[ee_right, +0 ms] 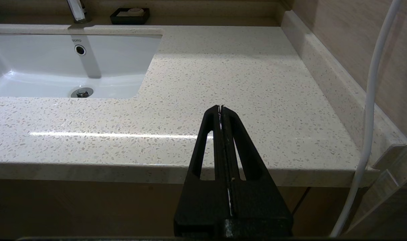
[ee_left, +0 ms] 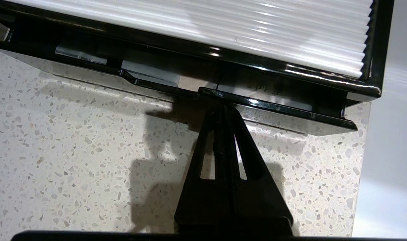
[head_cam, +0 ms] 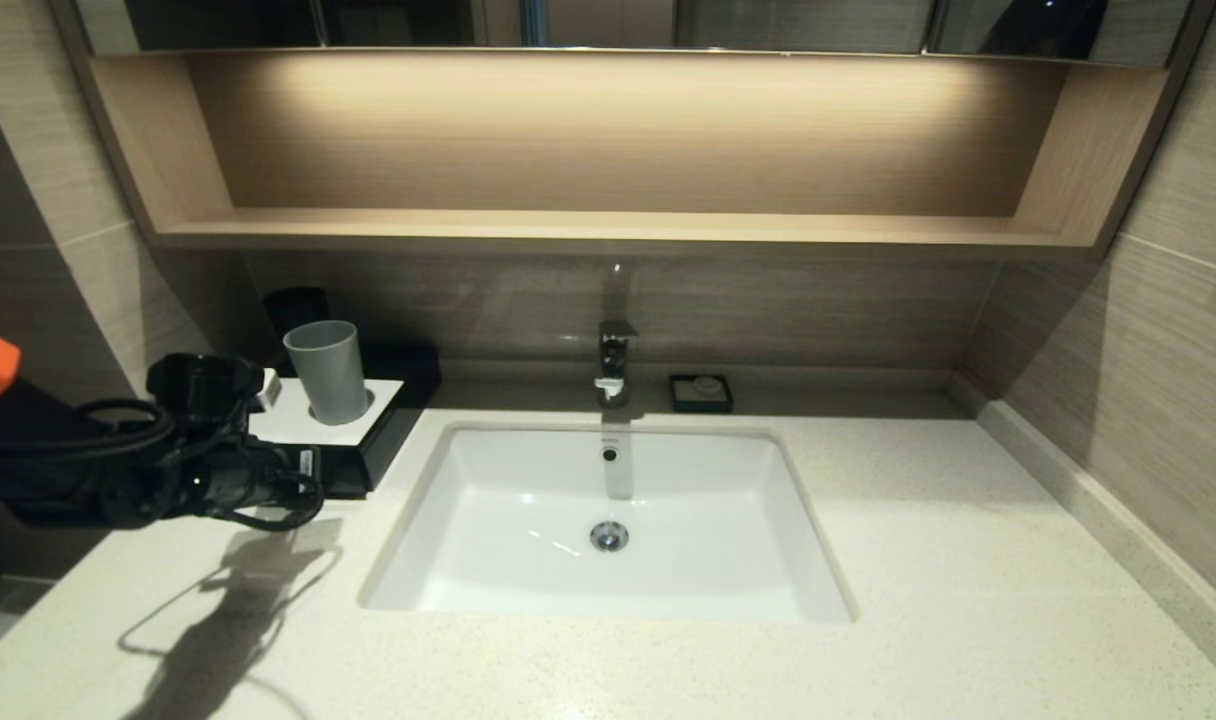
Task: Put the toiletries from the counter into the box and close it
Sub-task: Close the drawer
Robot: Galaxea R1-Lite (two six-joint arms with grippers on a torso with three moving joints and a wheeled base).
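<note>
- Box (ee_left: 223, 40): drawer (ee_left: 277, 108) nearly in, lip touching tip of left end effector (ee_left: 222, 106), clenched empty, so it works as a pusher.
- Right end effector (ee_right: 221, 107) clenched, parked off desk (ee_right: 223, 67) edge.
- No toiletries on desk but the soap by the tap; others likely inside.

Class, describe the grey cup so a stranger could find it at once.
Start at the white sink set in the speckled counter. To its left stands a low black box with a white top; the grey cup stands upright on it, the only tall, rounded thing there.
</note>
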